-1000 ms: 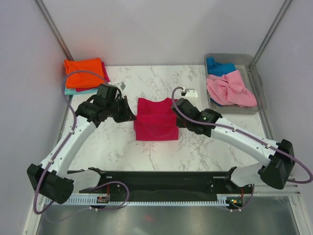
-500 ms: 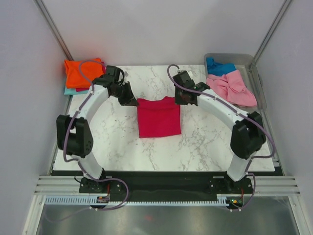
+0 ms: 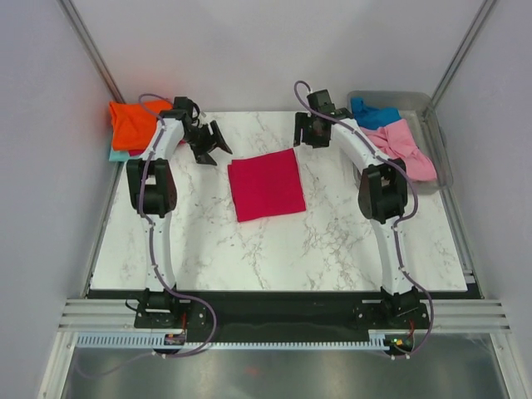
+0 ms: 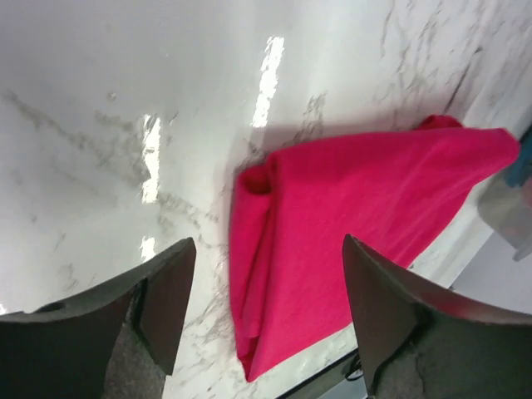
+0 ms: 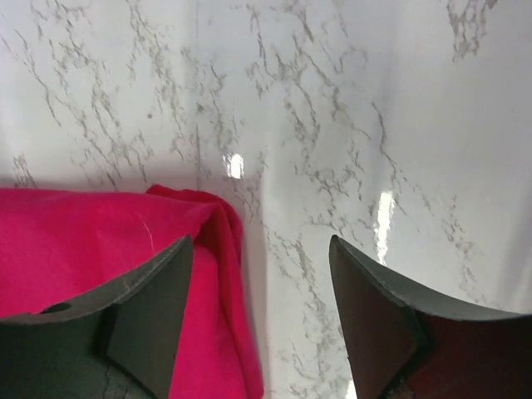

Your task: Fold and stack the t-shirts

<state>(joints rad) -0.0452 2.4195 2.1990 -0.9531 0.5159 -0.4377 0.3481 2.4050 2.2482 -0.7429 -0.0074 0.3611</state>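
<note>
crimson-pink t-shirt (image 3: 266,184) lies as a flat folded rectangle mid-table, folded by the look of it but not yet stacked. the left gripper (image 3: 214,146) and right gripper (image 3: 307,140) hover just past its far corners, each with jaws spread wide and nothing between them. an orange t-shirt (image 3: 135,121) sits folded on a teal t-shirt (image 3: 119,155) at the far left, seemingly the pile begun, while the light pink t-shirt (image 3: 397,150) and blue t-shirt (image 3: 371,113) lie crumpled in the grey tub (image 3: 440,148), so one shirt likely needs carrying over and two remain to fold.
</note>
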